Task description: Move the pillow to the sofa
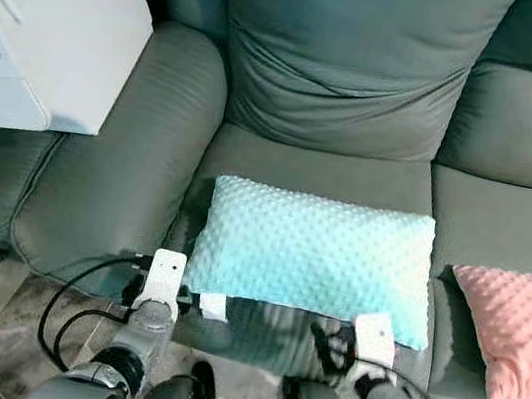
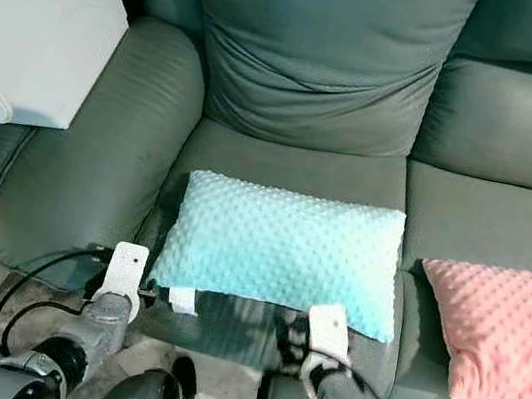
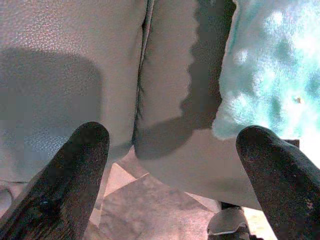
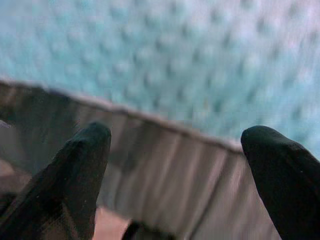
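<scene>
Presently: left end effector (image 3: 172, 165) spread wide, holding nothing, off pillow's near-left corner | right end effector (image 4: 177, 165) spread wide, holding nothing, at front seat edge | teal pillow (image 1: 313, 253) flat on sofa (image 1: 359, 62) seat, pink cushion (image 1: 514, 330) beside | judged light, soft, compressible; take hold at both short ends.

Two pillows: one turquoise pillow (image 1: 312, 258), one pink pillow (image 1: 516, 335). One sofa (image 1: 357, 72). One white cabinet (image 1: 46, 23).
</scene>
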Tool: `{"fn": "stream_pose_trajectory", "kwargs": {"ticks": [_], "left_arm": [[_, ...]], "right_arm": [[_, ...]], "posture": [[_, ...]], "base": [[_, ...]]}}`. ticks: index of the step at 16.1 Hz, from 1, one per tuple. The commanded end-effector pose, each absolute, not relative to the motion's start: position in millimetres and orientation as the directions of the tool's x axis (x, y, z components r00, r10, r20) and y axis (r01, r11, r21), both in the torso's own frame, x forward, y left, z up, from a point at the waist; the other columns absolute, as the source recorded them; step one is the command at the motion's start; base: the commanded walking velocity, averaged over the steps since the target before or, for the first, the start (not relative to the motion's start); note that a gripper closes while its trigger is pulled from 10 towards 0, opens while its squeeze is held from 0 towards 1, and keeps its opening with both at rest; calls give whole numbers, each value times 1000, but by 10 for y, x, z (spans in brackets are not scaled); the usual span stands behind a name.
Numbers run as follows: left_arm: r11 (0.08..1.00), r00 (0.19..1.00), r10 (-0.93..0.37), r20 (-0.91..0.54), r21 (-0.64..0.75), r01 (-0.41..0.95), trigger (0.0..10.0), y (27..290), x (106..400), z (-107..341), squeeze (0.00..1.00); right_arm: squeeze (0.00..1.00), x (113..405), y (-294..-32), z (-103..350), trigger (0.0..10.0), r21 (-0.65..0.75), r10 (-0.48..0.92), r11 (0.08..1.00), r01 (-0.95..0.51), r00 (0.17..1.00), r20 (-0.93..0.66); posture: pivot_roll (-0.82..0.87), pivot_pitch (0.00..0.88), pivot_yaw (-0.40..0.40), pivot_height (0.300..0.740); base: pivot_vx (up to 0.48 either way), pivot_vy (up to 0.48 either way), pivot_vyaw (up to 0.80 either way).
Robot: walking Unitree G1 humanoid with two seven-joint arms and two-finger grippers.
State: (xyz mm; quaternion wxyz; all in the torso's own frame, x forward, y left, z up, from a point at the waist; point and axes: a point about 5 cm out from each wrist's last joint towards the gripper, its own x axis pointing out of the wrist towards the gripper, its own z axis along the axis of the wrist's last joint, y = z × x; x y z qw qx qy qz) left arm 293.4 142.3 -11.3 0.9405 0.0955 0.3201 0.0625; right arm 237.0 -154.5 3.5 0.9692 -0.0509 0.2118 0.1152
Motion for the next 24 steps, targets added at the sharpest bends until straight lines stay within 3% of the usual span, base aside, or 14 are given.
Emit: {"fn": "stream_pose_trajectory", "kwargs": {"ticks": [1,5,10,17,19,21,24], "left_arm": [[974,767,182,-616,221,-53,10000,1463,2853,-190,0],[999,828,28,-560,55,3,10000,1426,3073,20,0],[996,890,-86,-448,-50,70,10000,1635,3213,239,0],[993,951,-99,-292,-92,75,10000,1979,3109,401,0],[993,964,-103,-244,-89,83,10000,2133,2927,391,0],[992,962,-25,-273,-129,-11,10000,2294,2695,272,0],[992,957,28,-290,-107,-61,10000,2363,2558,208,0]], "right_arm": [[0,2328,-1466,29,10000,-40,211,966,-254,874,-437],[0,2551,-1392,253,10000,-37,225,965,-258,896,-383],[0,2833,-1334,411,10000,-56,239,960,-274,908,-343],[0,2887,-1455,506,10000,-92,212,965,-247,934,-286],[0,2799,-1576,547,10000,-77,187,974,-211,950,-249],[0,2749,-1606,589,10000,-17,202,977,-211,951,-236],[0,2767,-1683,706,10000,-65,249,962,-266,948,-200]], "posture": [[-194,283,111,740],[-191,172,115,740],[-189,4,114,740],[-163,0,83,740],[-164,0,92,740],[-171,0,98,740],[-183,0,66,740]], "base": [[0,0,0],[0,0,0],[0,0,0],[0,0,0],[0,0,0],[0,0,0],[0,0,0]]}}
